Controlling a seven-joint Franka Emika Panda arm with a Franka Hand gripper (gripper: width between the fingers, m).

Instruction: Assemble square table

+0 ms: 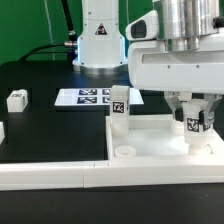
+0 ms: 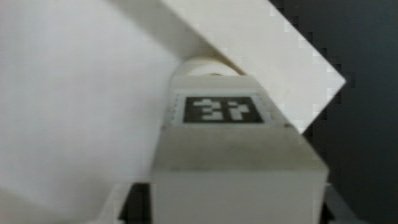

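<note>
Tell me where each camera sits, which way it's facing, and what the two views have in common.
Exterior view: off the arm, across the black table, facing the robot base; shows the wrist and gripper holding the tagged leg over the square table top.
Wrist view: on the wrist, looking along the gripper at that leg; the fingers show at the bottom edge, on both sides of it.
Shared: the tagged leg and the white top.

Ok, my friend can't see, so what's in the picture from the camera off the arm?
A robot gripper holds a small white tagged leg upright at the front right corner of the white square table top, where another leg stands at a corner. Behind, on the black table, lie a spare leg and the marker board.
</note>
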